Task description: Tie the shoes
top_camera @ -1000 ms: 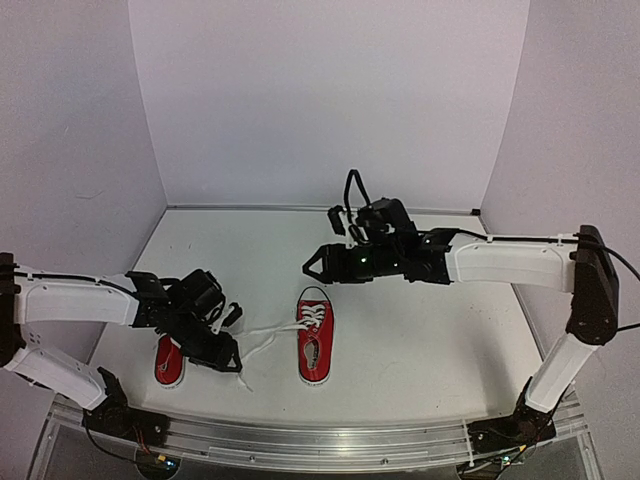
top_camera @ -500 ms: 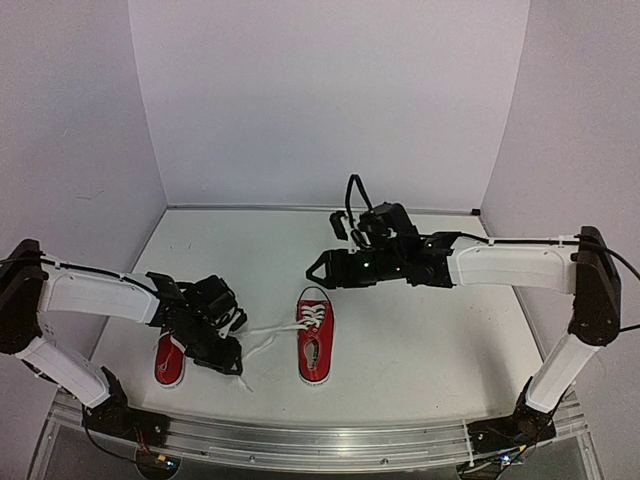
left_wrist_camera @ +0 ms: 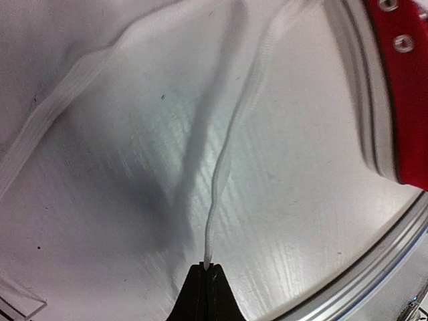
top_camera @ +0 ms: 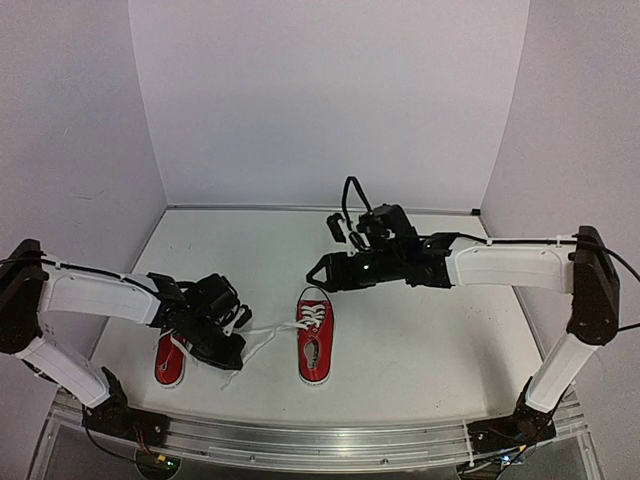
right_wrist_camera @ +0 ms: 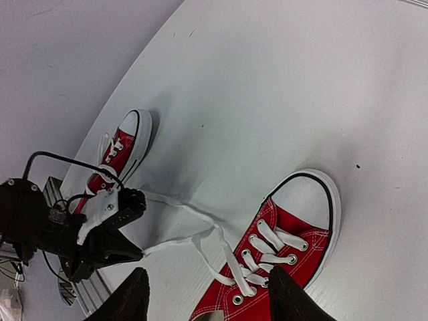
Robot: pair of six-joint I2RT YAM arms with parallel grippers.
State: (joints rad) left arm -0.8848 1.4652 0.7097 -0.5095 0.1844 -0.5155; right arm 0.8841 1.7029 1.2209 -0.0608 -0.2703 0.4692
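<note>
Hardly moves, keeps the left claw (left_wrist_camera: pixel 206 269) shut on the white lace (left_wrist_camera: pixel 225 154) at 9 o'clock of the right shoe (top_camera: pixel 314 350), right claw (right_wrist_camera: pixel 210 279) wide open and empty at 12 o'clock, so no knot yet.

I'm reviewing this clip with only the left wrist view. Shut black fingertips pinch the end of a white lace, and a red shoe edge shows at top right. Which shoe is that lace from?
Observer: The white lace runs from the left gripper to the red canvas sneaker with the white toe cap near the middle of the white table. That sneaker is untied.
Operator: Where is the other shoe?
Observer: The second red canvas sneaker lies further left, partly hidden under the left arm in the top view.
Operator: And the right arm?
Observer: The right gripper is open and holds nothing. It hovers above the table near the middle sneaker.
</note>
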